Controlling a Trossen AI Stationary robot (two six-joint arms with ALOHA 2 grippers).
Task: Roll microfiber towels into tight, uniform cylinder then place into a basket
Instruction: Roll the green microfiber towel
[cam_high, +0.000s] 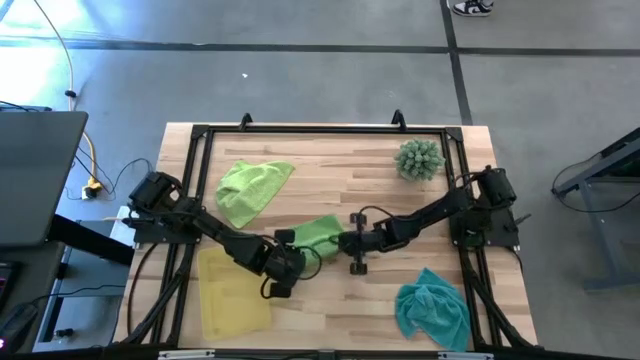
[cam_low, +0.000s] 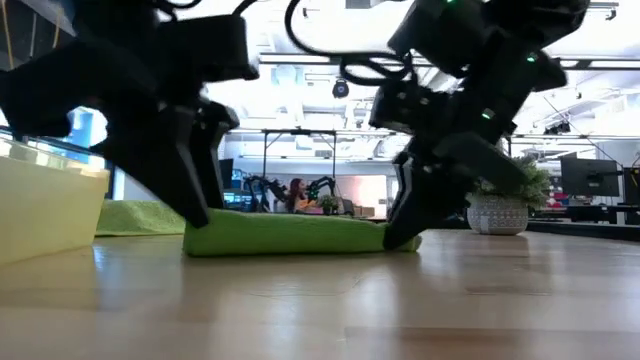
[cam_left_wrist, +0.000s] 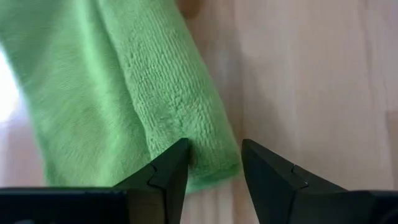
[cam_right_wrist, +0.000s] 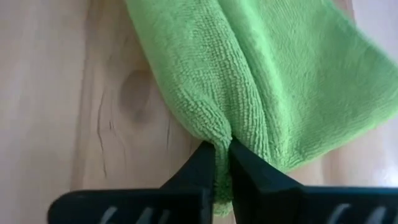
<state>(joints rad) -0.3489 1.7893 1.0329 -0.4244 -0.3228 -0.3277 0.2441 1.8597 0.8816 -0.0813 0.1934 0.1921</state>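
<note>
Green towel (cam_high: 318, 236) lies half-rolled mid-table beside the basket (cam_high: 232, 290); right gripper (cam_right_wrist: 222, 163) is pinched tight on its rolled edge, left gripper (cam_left_wrist: 214, 163) straddles the other end with fingers part-spread, probably to keep the roll even.

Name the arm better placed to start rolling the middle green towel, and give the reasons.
Right, probably. Its tool is already pinched shut on the fold of the towel at one end. The left tool only straddles the other end, its fingers apart, not yet gripping.
</note>
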